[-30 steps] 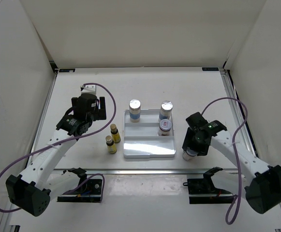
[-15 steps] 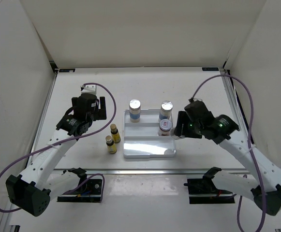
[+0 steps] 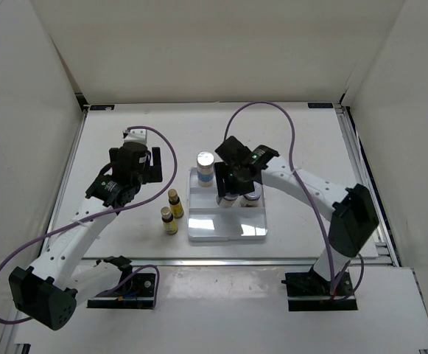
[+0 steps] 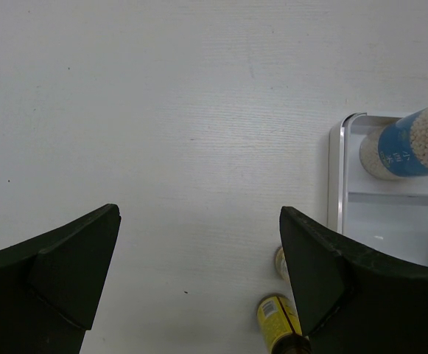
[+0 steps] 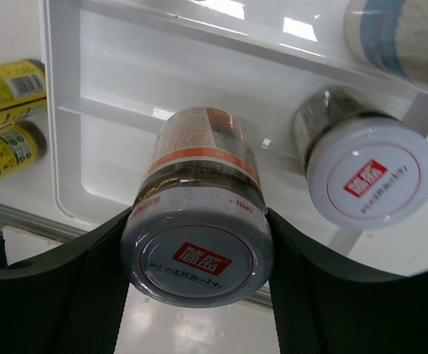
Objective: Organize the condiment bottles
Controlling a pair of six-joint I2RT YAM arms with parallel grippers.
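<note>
Top view: I'm seeing the white tray (image 3: 221, 230) sitting mid-surface (image 3: 287, 140). One tall bottle (image 3: 205, 168) is standing in the tray's far-left corner. Two yellow bottles (image 3: 172, 211) are standing upright just left of the tray. The left end effector (image 3: 135, 161) is hovering well left of the tray. The right end effector (image 3: 232, 189) is reaching over the tray's middle row, hiding most of its load.

Left wrist view: I'm getting fingers spread wide with nothing between them and bare surface below. The tray's corner, holding the tall bottle, is showing at right.

Right wrist view: the fingers are clamping a red-label jar (image 5: 199, 243) by its lid end, above the tray's middle row; I can't tell if it's touching down. A second red-label jar (image 5: 365, 173) is sitting in the tray just to the right of it.
</note>
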